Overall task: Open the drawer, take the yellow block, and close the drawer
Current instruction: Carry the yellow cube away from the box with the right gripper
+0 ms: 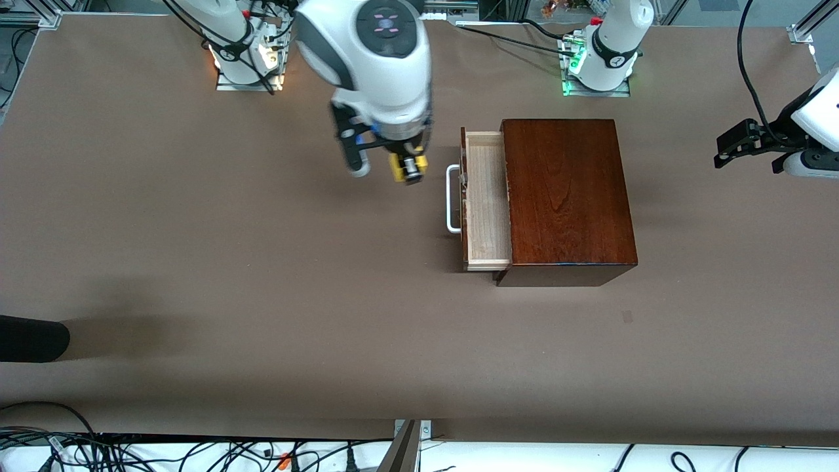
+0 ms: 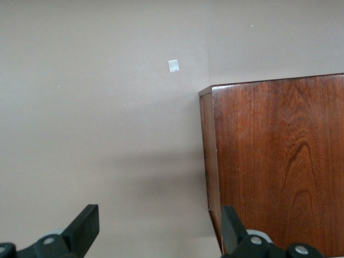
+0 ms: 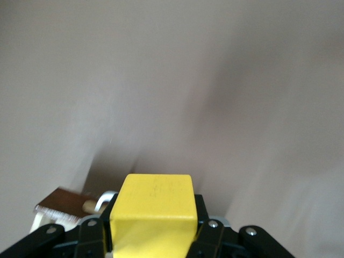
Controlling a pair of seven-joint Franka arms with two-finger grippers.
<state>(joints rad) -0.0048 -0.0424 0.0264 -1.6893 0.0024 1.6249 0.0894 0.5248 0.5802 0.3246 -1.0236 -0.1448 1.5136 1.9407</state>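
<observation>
The mahogany box (image 1: 564, 196) stands on the table with its drawer (image 1: 486, 200) slid out toward the right arm's end. The drawer's pale wood tray shows empty, and its white handle (image 1: 452, 198) is free. My right gripper (image 1: 406, 167) is shut on the yellow block (image 1: 400, 165) and holds it in the air over the table beside the drawer's handle. The right wrist view shows the block (image 3: 156, 207) between the fingers and the drawer (image 3: 54, 207) below. My left gripper (image 1: 741, 145) is open and empty, waiting over the table at the left arm's end. The left wrist view shows the box (image 2: 279, 161).
A small pale patch (image 1: 627, 316) lies on the table nearer the front camera than the box; it also shows in the left wrist view (image 2: 173, 65). A dark object (image 1: 26, 337) juts in at the right arm's end. Cables (image 1: 196, 452) run along the front edge.
</observation>
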